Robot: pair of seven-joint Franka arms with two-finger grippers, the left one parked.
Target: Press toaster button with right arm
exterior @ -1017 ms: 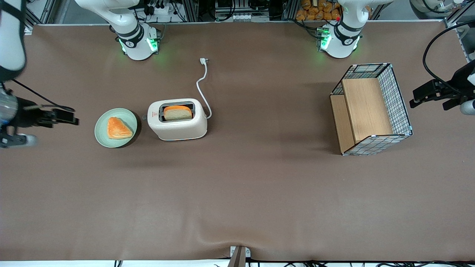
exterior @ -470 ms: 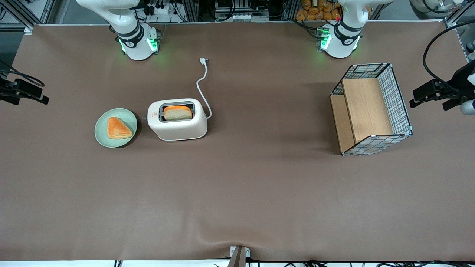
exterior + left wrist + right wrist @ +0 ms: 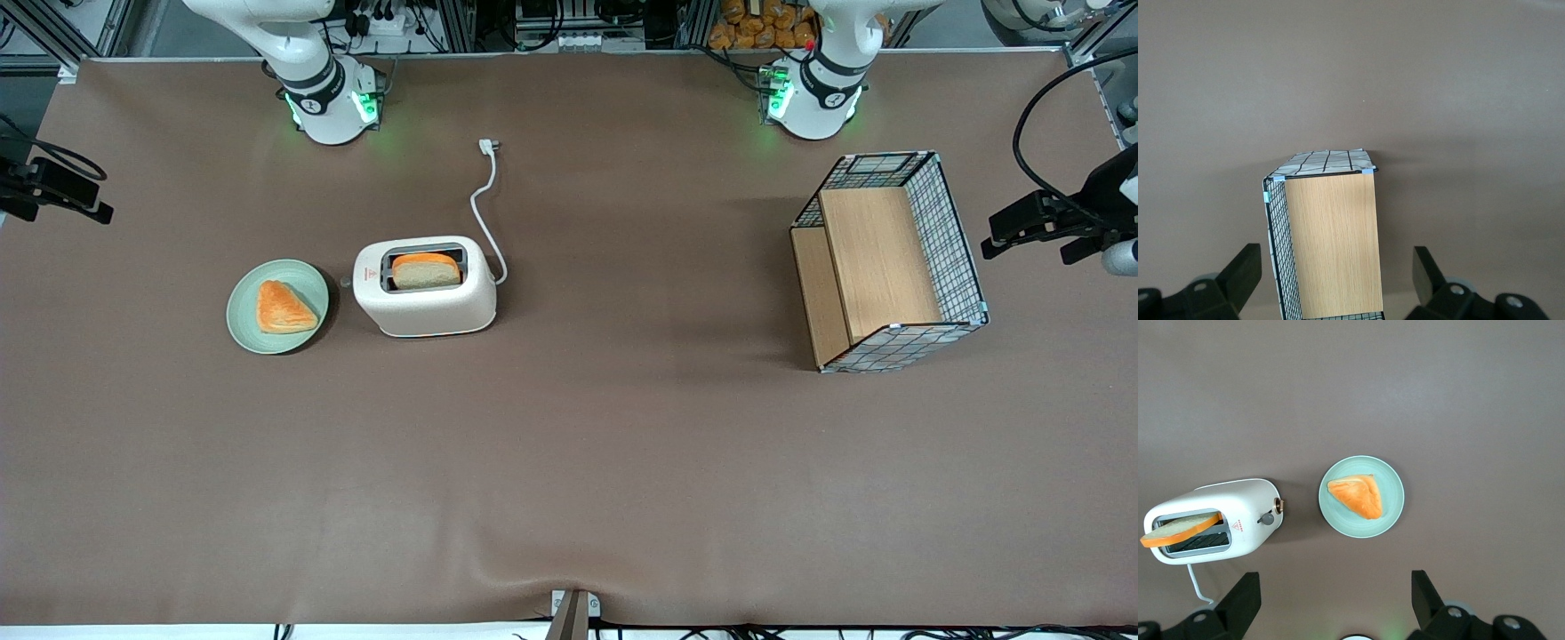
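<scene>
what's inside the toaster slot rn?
One bread slice stands in the toaster slot, orange crust up; its lower part is hidden. The gripper, open, hangs high near the table's edge, to the side of the green plate.

Light falls evenly from overhead, soft and fairly bright, and the brown table point(image 3: 569, 462) takes it without glare. Shadows are faint and short: a dim patch lies on the cloth beside the toaster point(image 3: 425, 286) and another, broader one spreads from the wire basket point(image 3: 889, 262) toward the toaster's end of the table. Green glows spill onto the cloth around both arm bases point(image 3: 331, 107). The front view is crisp edge to edge. In the right wrist view the plate point(image 3: 1361, 497) is sharp, while the gripper point(image 3: 1331, 607) close to the lens shows as soft, dark shapes, its fingers spread apart.
</scene>
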